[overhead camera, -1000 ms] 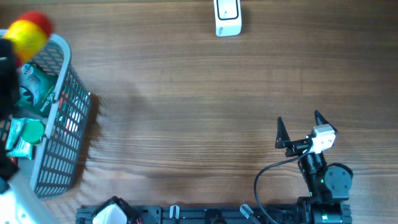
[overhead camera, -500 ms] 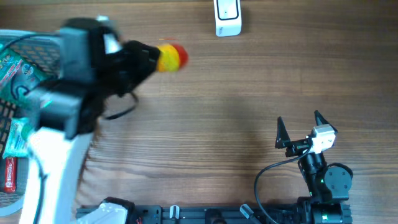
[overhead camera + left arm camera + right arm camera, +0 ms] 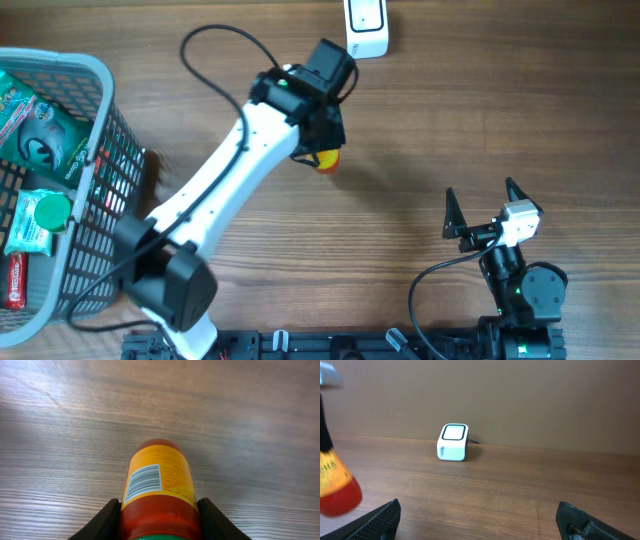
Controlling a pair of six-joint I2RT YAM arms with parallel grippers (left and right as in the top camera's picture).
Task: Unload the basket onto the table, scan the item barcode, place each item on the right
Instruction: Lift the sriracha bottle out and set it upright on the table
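A red bottle with a yellow label [image 3: 157,485] sits between the fingers of my left gripper [image 3: 159,520], which is shut on it. Its white barcode [image 3: 143,481] faces up in the left wrist view. From overhead the bottle [image 3: 328,160] hangs above the table's middle, below and left of the white scanner [image 3: 366,28], with the left gripper [image 3: 322,138] mostly hidden under its own wrist. The right wrist view shows the bottle [image 3: 335,487] at the left edge and the scanner [image 3: 453,441] by the far wall. My right gripper [image 3: 481,195] stands open and empty at the front right.
A grey wire basket [image 3: 100,150] stands at the left edge with green packets [image 3: 35,120] and other items inside. The left arm [image 3: 215,200] stretches diagonally across the table's left half. The scanner's cable runs off behind it.
My left arm has swung from over the basket rightward to the table's middle, carrying the bottle toward the scanner. The right arm has not moved.
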